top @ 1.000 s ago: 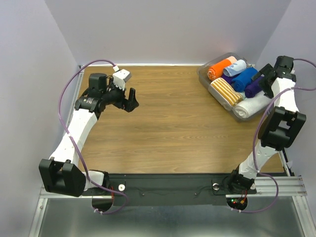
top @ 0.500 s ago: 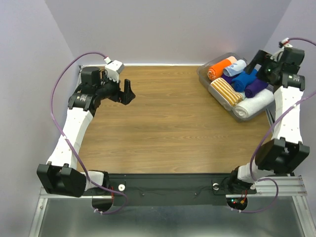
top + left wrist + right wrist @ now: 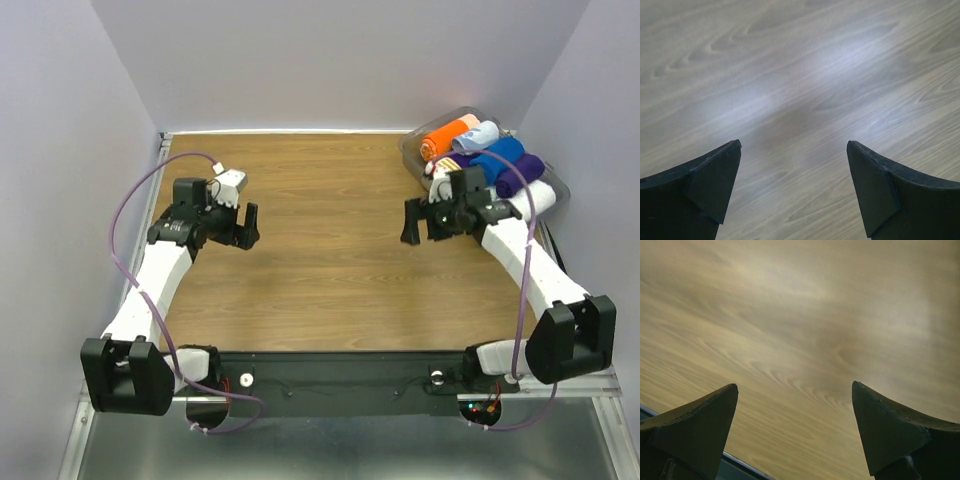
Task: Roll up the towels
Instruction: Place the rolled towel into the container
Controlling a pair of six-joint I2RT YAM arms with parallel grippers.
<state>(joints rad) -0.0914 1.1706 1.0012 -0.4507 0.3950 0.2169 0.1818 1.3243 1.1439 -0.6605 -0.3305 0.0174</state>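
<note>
a: what is left to be rolled?
b: nothing, it is judged: the royal blue towel [image 3: 499, 156] and dark purple towel [image 3: 521, 173] are seen rolled in the clear bin [image 3: 408, 152].
a: and the claws?
b: left claw [image 3: 246, 226] and right claw [image 3: 416, 222] are seen released, nothing grasped.

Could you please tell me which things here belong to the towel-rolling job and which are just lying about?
For the job: royal blue towel, dark purple towel, both rolled in the clear bin; left claw and right claw, both open, empty.
Just lying about: orange roll, pale blue roll, white roll, same bin.
</note>
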